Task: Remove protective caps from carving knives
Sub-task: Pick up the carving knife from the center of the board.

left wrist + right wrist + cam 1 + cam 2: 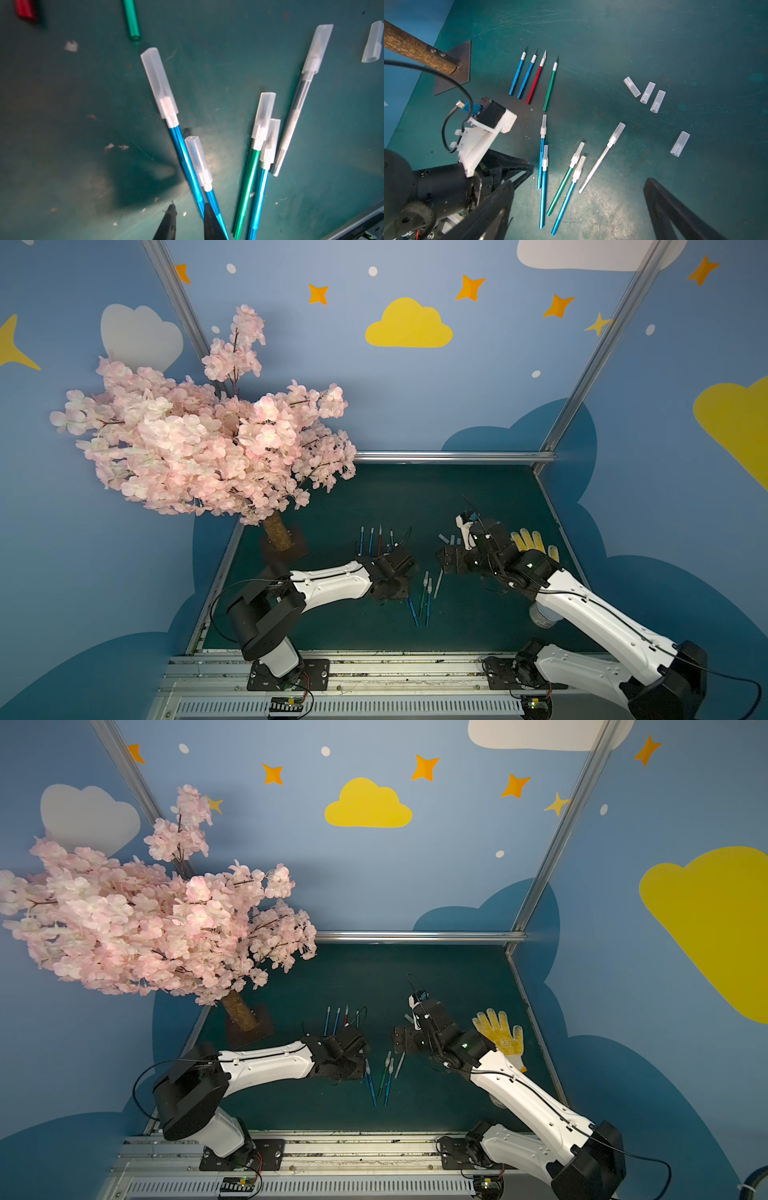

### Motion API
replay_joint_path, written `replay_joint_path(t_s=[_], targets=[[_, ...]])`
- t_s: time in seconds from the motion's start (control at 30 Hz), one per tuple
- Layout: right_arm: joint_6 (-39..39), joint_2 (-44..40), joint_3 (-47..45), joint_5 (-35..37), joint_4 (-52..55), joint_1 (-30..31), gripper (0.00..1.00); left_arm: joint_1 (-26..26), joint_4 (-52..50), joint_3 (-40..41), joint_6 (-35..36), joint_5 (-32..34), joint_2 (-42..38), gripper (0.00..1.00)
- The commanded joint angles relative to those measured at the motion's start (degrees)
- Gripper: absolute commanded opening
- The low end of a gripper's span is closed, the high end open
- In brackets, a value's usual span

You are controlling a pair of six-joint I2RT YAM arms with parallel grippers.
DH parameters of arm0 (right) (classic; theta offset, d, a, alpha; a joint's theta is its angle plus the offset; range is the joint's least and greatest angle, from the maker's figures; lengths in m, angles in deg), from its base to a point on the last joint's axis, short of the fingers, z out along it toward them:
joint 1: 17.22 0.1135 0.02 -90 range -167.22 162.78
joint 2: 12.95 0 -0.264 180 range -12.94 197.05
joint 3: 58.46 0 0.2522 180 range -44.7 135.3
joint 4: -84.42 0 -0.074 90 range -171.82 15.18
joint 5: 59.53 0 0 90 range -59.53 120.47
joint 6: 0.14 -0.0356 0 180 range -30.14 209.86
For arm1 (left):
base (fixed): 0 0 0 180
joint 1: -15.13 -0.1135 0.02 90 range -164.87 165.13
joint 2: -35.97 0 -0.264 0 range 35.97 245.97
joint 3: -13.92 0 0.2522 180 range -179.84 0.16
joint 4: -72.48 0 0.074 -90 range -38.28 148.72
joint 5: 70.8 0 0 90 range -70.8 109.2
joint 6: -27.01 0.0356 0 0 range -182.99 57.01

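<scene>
On the dark green table mat (612,31), four thin pen-like carving knives with bare metal blades (535,82), two blue, one red and one green, lay in a tidy row near the dark base plate of the artificial tree (454,70). Four short translucent plastic caps (648,92) lay loose, well apart from them. It seemed that finished knives were put to one side and pulled caps to the other, so that they did not mix. Five capped knives (597,164) lay in a loose fan between the two arms. The left gripper (189,205) was low at the handle end of the long blue capped knife (180,149), its jaws narrowed and the handle against one finger; whether they really pinched it I could not tell. The right gripper (580,180) hovered above the fan with its jaws spread wide and held nothing, probably ready to pull the cap once the handle was held firm.
</scene>
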State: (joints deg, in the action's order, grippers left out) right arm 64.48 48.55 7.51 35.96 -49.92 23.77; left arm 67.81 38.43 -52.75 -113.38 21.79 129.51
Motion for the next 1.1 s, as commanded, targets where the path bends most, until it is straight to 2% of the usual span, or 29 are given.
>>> replay_joint_path(t_s=[0.0, 0.6, 1.07], targets=[[0.8, -0.7, 0.4, 0.6, 0.6, -0.3, 0.98, 0.1, -0.6, -1.1, 0.4, -1.1, 0.9, 0.25], [1.0, -2.2, 0.4, 0.9, 2.1, -0.3, 0.98, 0.1, -3.4, -4.1, 0.8, -0.2, 6.0, 0.19], [1.4, -1.9, 0.8, 1.2, 3.1, -0.5, 0.98, 0.1, -15.7, -10.3, 3.1, 4.7, 10.8, 0.19]])
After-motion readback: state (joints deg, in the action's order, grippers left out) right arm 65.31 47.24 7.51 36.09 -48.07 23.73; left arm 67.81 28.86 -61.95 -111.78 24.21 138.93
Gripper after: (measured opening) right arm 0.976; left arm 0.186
